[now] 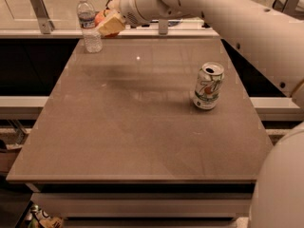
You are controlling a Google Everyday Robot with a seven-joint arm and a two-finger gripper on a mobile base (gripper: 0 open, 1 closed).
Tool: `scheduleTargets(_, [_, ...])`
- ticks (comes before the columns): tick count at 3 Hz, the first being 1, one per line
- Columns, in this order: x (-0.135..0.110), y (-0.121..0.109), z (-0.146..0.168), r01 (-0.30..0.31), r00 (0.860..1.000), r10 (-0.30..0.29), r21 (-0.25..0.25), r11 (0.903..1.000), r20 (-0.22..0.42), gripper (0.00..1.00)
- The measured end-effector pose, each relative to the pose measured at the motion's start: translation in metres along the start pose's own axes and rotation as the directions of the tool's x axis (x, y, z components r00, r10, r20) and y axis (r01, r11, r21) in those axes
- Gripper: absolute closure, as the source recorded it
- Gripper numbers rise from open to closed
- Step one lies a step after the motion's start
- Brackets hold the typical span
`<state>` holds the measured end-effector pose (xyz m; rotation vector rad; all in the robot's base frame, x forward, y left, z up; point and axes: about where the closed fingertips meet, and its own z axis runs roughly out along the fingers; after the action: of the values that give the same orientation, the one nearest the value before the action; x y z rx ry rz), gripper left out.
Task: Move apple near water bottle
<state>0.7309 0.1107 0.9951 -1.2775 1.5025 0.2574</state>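
Note:
The water bottle (pixel 88 24) stands upright at the far left corner of the table, clear ribbed plastic with a white cap. The apple (pixel 101 19) shows as a red-orange patch just right of the bottle, mostly hidden behind a tan finger. My gripper (pixel 107 23) is at the end of the white arm that reaches in from the right, and it is shut on the apple, holding it right beside the bottle near the table's back edge. The apple does not touch the table.
A green-and-white soda can (pixel 208 86) stands upright at the right middle of the brown table (pixel 142 127). A counter with a metal bracket (pixel 40 11) runs behind the table. My white arm spans the upper right.

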Motion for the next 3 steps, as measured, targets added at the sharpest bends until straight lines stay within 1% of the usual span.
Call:
scheduleTargets(1, [0.009,-0.003,0.019,-0.015,0.999,0.015,-0.003,0.9999,0.030,1.00])
scheduleTargets(2, [0.018,-0.005,0.034,-0.021,0.999,0.021,-0.010,0.9997,0.025,1.00])
scheduleTargets(3, [0.031,-0.007,0.045,-0.024,1.000,0.024,0.001,0.9997,-0.005,1.00])
